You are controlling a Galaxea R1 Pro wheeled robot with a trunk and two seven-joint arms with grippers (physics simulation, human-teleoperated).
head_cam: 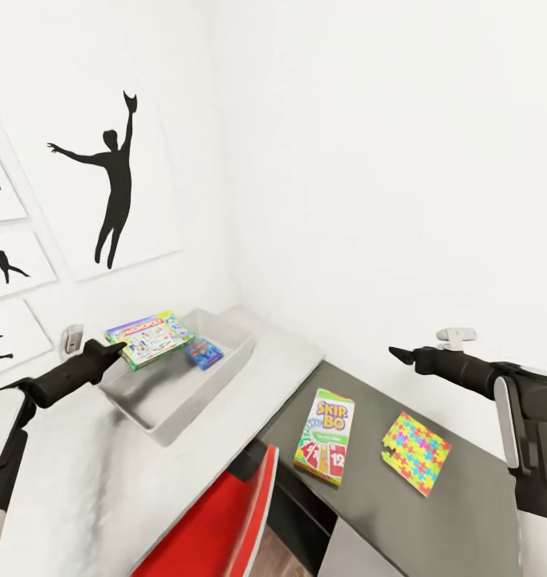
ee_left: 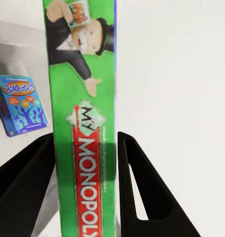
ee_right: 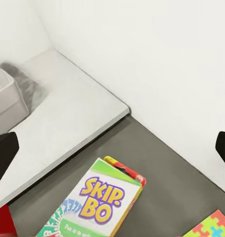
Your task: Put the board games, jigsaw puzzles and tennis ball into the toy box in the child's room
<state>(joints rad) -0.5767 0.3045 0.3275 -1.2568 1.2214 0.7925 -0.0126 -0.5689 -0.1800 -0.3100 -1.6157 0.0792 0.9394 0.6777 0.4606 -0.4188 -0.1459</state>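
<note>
Nearest the robot, a red chair sits tucked under the desk edge. On the lower dark grey desk section lie the SKIP-BO box and, just beside it to the right, one jigsaw puzzle box, both flat and still outside the tray. The right gripper hovers above that dark section, well clear of both boxes; in the right wrist view its fingers sit wide apart at the frame edges, holding nothing, SKIP-BO below them. Further back, on the light grey table, stands the toy box, against the corner wall. The light blue game already lies inside on the tray floor. The left gripper is clamped on the green Monopoly box, fingers pinching its edge, box held roughly flat above the tray's near-left part, not yet resting in it. Step in hand, as I judge it: dropping Monopoly in. Do it well: lower until the box is inside the rim, keep it level, set it beside or partly over the blue game so space remains for three more flat boxes, and only then part the fingers; releasing high risks it tipping onto the sloped wall or sliding out. Tennis ball and second puzzle: can't place them. On the far wall hang black silhouette pictures.
</note>
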